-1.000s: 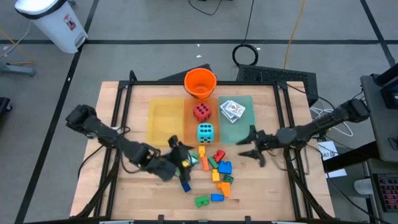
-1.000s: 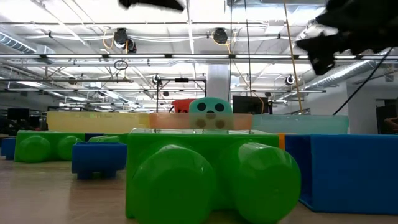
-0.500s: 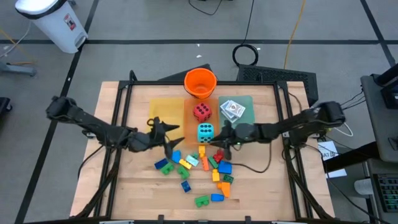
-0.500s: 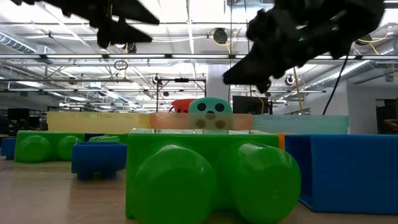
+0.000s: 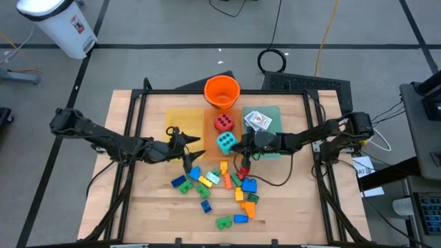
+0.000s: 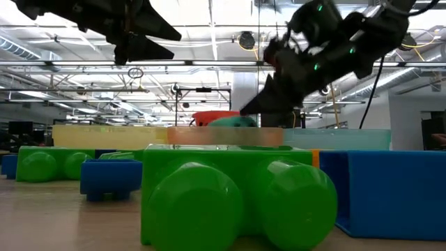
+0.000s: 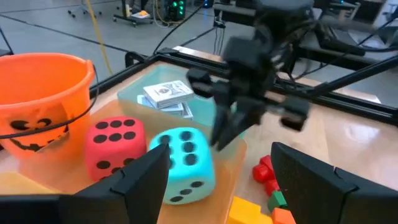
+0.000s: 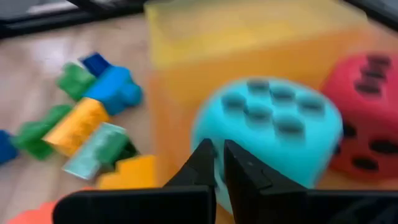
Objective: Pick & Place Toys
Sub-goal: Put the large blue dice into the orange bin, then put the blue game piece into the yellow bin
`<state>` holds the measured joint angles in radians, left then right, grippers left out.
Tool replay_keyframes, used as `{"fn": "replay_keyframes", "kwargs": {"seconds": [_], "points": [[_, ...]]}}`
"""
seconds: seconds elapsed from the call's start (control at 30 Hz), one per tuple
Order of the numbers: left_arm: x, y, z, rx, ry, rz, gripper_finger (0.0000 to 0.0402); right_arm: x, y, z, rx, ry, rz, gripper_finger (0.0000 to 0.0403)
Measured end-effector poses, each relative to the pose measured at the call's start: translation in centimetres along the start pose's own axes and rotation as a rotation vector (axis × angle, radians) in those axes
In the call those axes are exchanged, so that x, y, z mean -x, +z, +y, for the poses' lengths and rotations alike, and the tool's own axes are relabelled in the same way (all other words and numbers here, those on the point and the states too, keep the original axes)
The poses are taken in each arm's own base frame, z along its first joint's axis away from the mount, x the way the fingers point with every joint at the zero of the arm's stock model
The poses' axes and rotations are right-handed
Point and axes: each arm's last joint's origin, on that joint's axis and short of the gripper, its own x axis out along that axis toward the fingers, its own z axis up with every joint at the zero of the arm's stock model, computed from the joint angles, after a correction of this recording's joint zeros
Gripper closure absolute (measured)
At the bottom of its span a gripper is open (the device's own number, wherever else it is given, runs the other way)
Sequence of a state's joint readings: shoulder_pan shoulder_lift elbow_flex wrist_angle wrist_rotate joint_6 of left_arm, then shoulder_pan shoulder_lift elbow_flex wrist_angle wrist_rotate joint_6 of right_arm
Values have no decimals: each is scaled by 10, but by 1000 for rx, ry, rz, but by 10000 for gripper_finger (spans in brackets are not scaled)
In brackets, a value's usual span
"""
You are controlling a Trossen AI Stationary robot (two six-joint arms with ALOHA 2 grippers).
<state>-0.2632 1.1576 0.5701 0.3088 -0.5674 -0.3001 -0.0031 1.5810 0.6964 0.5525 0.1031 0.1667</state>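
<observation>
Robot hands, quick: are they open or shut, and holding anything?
Left gripper: open, holding nothing, above the yellow tray.
Right gripper: fingers shut, empty, tips at the teal die.

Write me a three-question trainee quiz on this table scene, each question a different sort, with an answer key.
1. True or false: the right end effector has its fingers shut.
2. Which die lies nearer the orange bucket? A) teal die B) red die
3. Fill in: the card packs lie in the ____ tray.

Key: 1 true; 2 B; 3 green.
</observation>
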Motion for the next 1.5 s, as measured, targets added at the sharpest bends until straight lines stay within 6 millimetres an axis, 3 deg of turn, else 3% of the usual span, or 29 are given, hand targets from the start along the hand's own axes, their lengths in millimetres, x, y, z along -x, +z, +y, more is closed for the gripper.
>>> {"fn": "replay_keyframes", "kwargs": {"seconds": [0.3,0.57,0.67,0.8,0.97,1.13,1.3,1.5], "points": [[6,7,1,30,-62,-11,119,39,24,39,130,259,-56,397],[35,28,0,11,-189,-91,119,65,12,81,203,429,18,385],[42,35,2,18,-205,-128,119,68,-2,90,221,468,51,356],[42,35,2,27,-202,-124,119,75,-27,97,254,498,111,288],[43,35,2,39,-204,-124,119,79,-57,97,297,384,153,178],[41,34,2,60,-200,-118,119,72,-72,96,267,283,199,91],[41,35,2,65,-202,-123,119,62,-86,93,247,198,241,68],[42,35,2,83,-203,-122,119,59,-92,93,222,191,274,88]]}}
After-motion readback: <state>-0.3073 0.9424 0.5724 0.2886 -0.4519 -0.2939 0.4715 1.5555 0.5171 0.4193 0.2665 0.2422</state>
